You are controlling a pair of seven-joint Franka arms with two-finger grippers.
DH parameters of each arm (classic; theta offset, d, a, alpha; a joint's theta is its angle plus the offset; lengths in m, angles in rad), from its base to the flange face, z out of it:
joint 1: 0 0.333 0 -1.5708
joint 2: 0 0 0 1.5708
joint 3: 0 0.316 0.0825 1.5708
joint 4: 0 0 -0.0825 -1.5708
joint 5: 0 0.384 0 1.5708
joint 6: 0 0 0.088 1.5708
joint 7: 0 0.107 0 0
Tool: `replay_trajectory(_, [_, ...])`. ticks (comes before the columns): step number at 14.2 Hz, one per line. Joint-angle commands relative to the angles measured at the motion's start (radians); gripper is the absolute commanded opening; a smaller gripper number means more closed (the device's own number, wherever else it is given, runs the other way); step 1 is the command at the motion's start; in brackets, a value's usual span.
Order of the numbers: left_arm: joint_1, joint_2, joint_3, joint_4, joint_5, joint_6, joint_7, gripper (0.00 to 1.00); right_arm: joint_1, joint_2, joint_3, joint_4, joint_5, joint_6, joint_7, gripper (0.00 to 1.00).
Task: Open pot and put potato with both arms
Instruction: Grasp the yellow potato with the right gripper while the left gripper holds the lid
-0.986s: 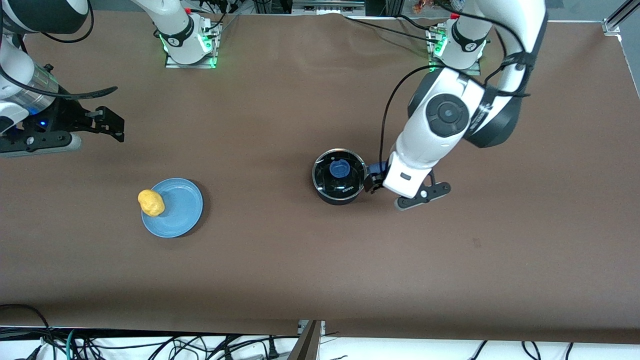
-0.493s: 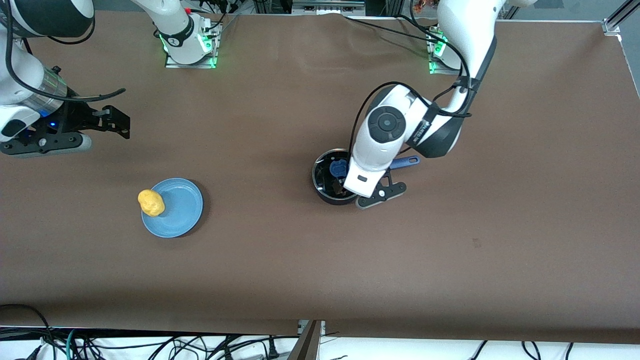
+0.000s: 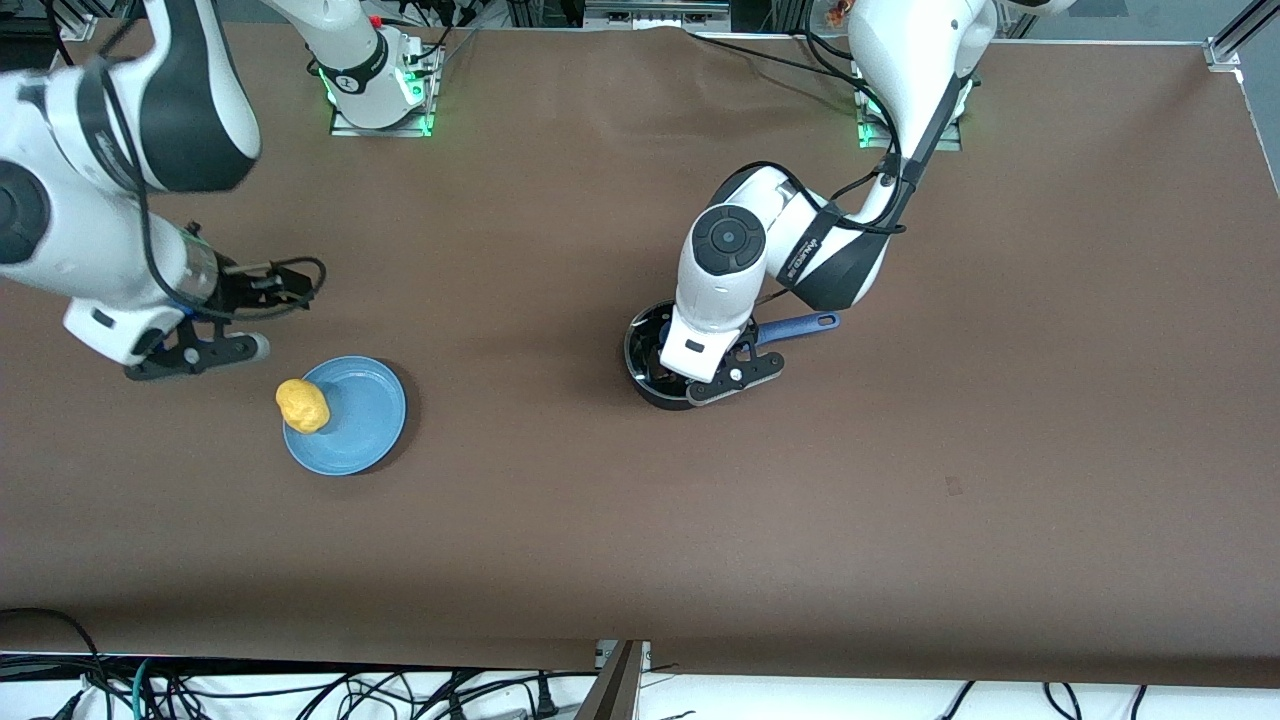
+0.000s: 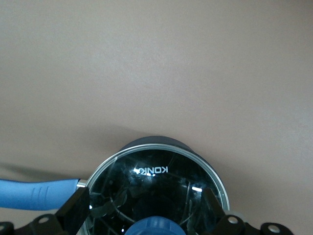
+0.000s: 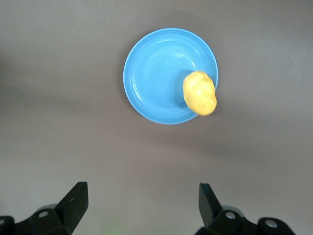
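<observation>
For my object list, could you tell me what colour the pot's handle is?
Blue; the pot handle shows best in the front view.

Setting: robotics lab bench, not a home kitchen. Evidence follows.

- Surface covered edge to edge in plain brown sheet; aluminium frame profile visible at the corner toward the left arm's end.
- Two white jointed arms bolted on metal base plates along the edge farthest from the front camera, right arm's base and left arm's base, both lit with green indicator lights.
- Loose black cabling bundled on the floor below the edge nearest the front camera; more cables run off the arms.
- Only kitchenware: one pot, one blue plate, set out as test props.
</observation>
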Motion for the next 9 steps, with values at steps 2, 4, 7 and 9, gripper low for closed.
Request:
replay_trajectory(2, [-0.035, 0.014, 0.007, 0.009, 0.028, -0.005, -0.039, 1.00, -0.018, 0.097, -0.007, 0.012, -0.001, 0.061, -0.113, 1.00])
replay_trajectory(4, [-0.035, 0.011, -0.002, -0.020, 0.026, 0.023, -0.045, 1.00, -0.033, 0.140, -0.007, -0.003, -0.008, 0.105, -0.200, 1.00])
replay_trajectory(7, [-0.037, 0.010, -0.010, -0.037, 0.028, 0.030, -0.056, 1.00, -0.065, 0.206, -0.007, -0.013, -0.011, 0.163, -0.307, 1.00])
replay_trajectory(9, [-0.037, 0.005, -0.017, -0.053, 0.028, 0.032, -0.056, 1.00, -0.067, 0.241, -0.007, -0.013, -0.032, 0.206, -0.323, 1.00])
